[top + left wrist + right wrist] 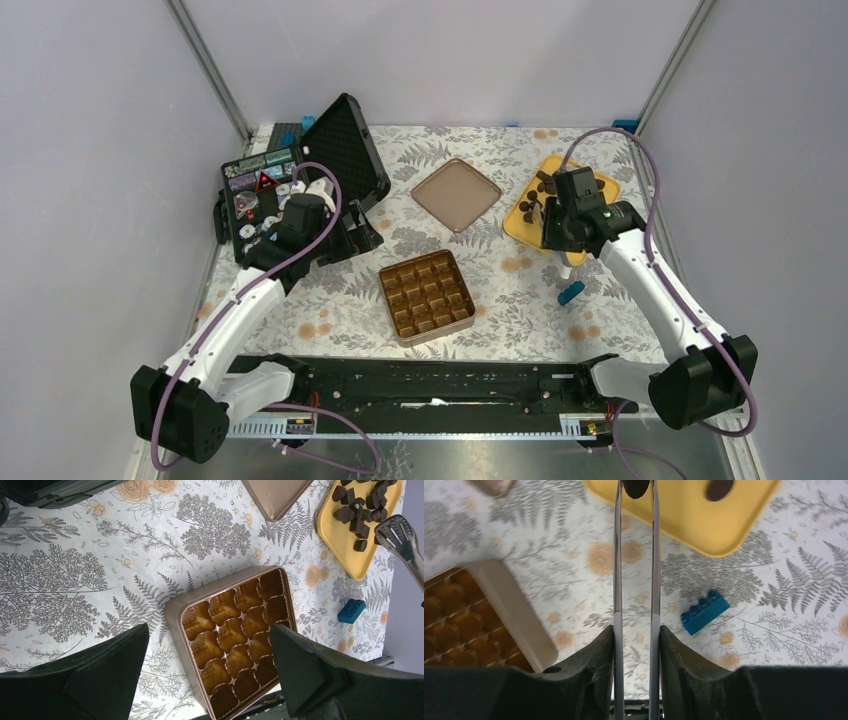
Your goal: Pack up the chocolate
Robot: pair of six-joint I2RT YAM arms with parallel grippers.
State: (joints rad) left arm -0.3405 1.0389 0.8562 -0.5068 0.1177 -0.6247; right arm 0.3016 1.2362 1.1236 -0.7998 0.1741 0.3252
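Several dark chocolate pieces (pixel 545 190) lie on a yellow tray (pixel 598 188) at the back right; they also show in the left wrist view (pixel 360 510). My right gripper (pixel 560 235) (pixel 635 645) is shut on metal tongs (pixel 617 580). The tong tips reach over the tray's near edge with one chocolate piece (pixel 636 487) between them; whether they pinch it I cannot tell. The tong head also shows in the left wrist view (pixel 398 531). The golden tin (pixel 427 296) (pixel 175 611) has empty compartments. My left gripper (pixel 355 238) (pixel 210 680) is open and empty to the back left of the tin.
The flat brown lid (pixel 457 193) lies behind the tin. A blue brick (pixel 570 293) (pixel 704 611) lies right of the tin. An open black case (pixel 300 185) stands at the back left. Another chocolate piece (pixel 719 489) lies on the tray (pixel 684 515).
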